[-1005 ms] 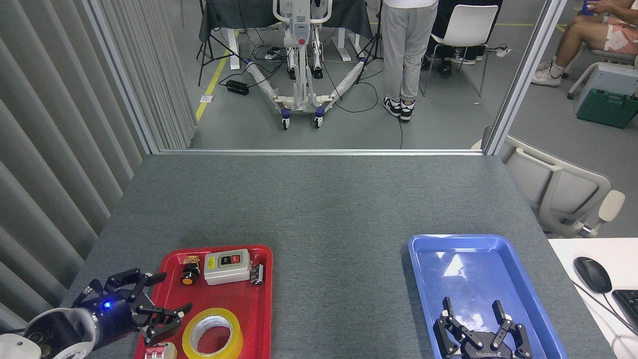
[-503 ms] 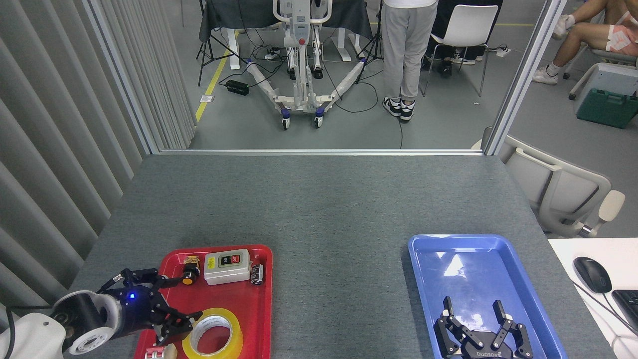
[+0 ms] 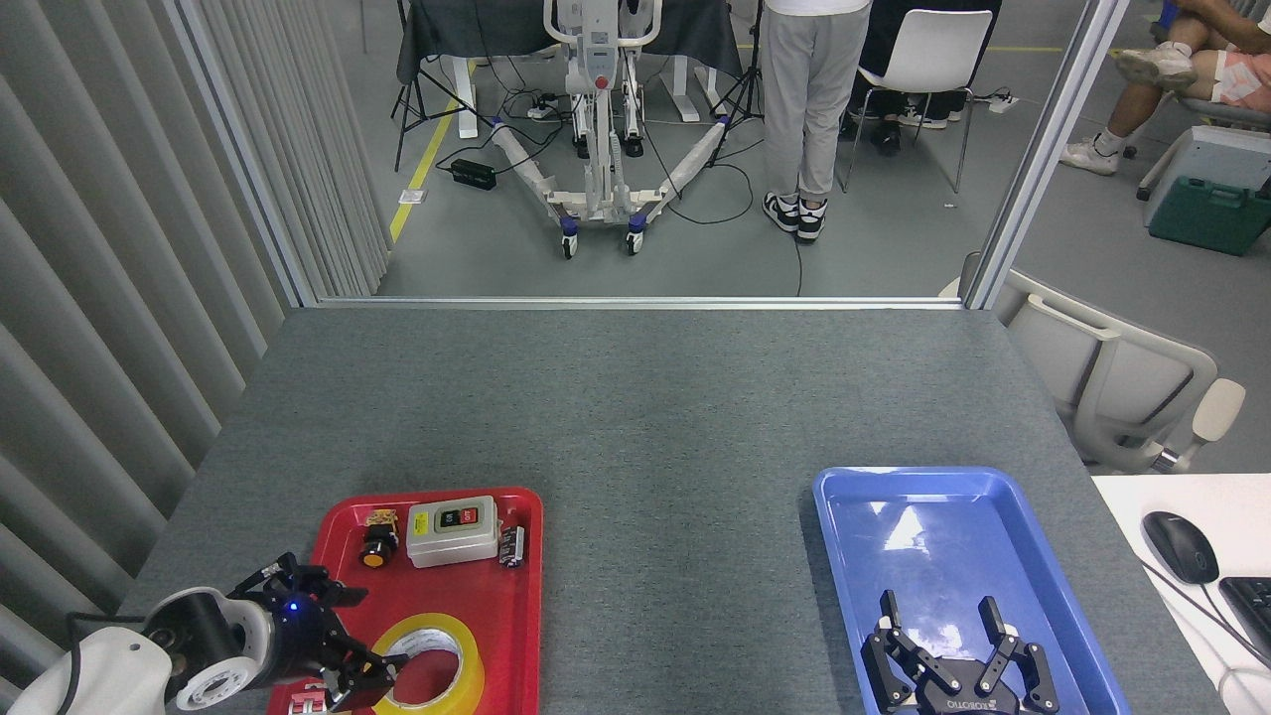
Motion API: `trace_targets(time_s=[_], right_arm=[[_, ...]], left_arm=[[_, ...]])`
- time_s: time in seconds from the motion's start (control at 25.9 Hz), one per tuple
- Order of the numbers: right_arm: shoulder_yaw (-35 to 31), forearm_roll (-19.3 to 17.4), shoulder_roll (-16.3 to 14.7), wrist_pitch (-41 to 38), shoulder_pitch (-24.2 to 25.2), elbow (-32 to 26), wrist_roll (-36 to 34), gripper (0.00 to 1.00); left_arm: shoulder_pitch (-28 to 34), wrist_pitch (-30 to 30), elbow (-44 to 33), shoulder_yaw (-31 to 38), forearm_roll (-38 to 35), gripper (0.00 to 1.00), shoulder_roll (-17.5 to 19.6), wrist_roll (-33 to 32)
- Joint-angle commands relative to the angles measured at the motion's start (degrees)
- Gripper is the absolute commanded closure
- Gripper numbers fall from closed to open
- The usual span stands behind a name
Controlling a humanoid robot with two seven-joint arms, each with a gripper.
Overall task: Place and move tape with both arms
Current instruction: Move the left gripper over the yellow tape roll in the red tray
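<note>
**Left end effector reaching the tape, nothing lifted yet**

I see a grey tabletop (image 3: 635,417) with a red tray (image 3: 516,616) at lower left and an empty blue tray (image 3: 953,536) at lower right. The tape (image 3: 429,670) lies flat in the red tray's near end. My left end effector (image 3: 348,670) sits at the roll's left edge, fingers spread, not yet gripping. My right end effector (image 3: 958,667) hovers open over the blue tray. I judge the whole move remains.

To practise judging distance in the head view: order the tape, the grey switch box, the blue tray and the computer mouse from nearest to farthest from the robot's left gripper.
1. Tape, beside the left gripper in the red tray.
2. Grey switch box, at the red tray's far end.
3. Blue tray, across the table, right.
4. Computer mouse, far right, white desk.
</note>
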Motion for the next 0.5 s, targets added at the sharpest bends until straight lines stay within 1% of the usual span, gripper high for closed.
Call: trace_targets(time_s=[0.0,0.12,0.23,0.35,0.43,0.46], right_arm=[[0.00,0.00,0.00,-0.01,0.00,0.01,0.01,0.00],[0.00,0.00,0.00,-0.01,0.00,0.10,0.01,0.00],[0.00,0.00,0.00,-0.10,-0.09,0.10,0.01,0.00],[0.00,0.09,-0.09,-0.01,-0.09,0.10,0.01,0.00],[0.00,0.09,-0.09,-0.01,-0.09,0.10,0.10,0.00],[0.09,0.09,-0.18,-0.01,-0.09,0.10,0.10,0.00]], left_arm=[[-0.27,0.11,1.69,-1.31,-0.19,0.12,-0.86,-1.01],[-3.00,0.11,3.89,-4.47,-0.19,0.12,-1.13,-1.01],[-4.76,0.29,5.29,-5.53,-0.19,0.12,-2.01,-1.09],[-5.11,0.29,7.84,-5.70,-0.28,0.17,-3.24,-1.71],[-5.11,0.20,8.90,-6.32,-0.37,0.23,-3.59,-3.56],[-5.28,0.03,9.25,-6.85,-0.45,0.29,-3.77,-5.14]])
